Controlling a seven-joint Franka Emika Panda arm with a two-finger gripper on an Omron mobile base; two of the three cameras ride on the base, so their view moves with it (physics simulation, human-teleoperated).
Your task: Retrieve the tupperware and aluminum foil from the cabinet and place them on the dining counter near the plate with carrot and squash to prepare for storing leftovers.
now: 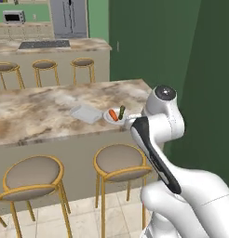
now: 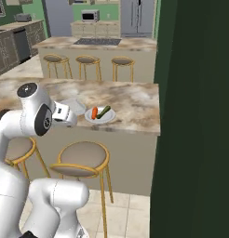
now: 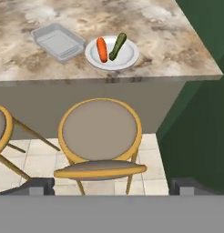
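In the hand view's upper left, the clear tupperware (image 3: 58,42) sits on the marble dining counter (image 3: 177,50), just beside the white plate (image 3: 127,57) — carrot (image 3: 101,49) and squash (image 3: 117,46) lie on it. A stool (image 3: 100,134) fills mid-frame. The gripper (image 3: 112,186) shows two tips at the bottom, set wide apart — open, holding nothing.

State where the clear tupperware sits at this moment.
The tupperware rests on the marble dining counter, just left of the plate with the carrot and squash in the hand view, above a stool.
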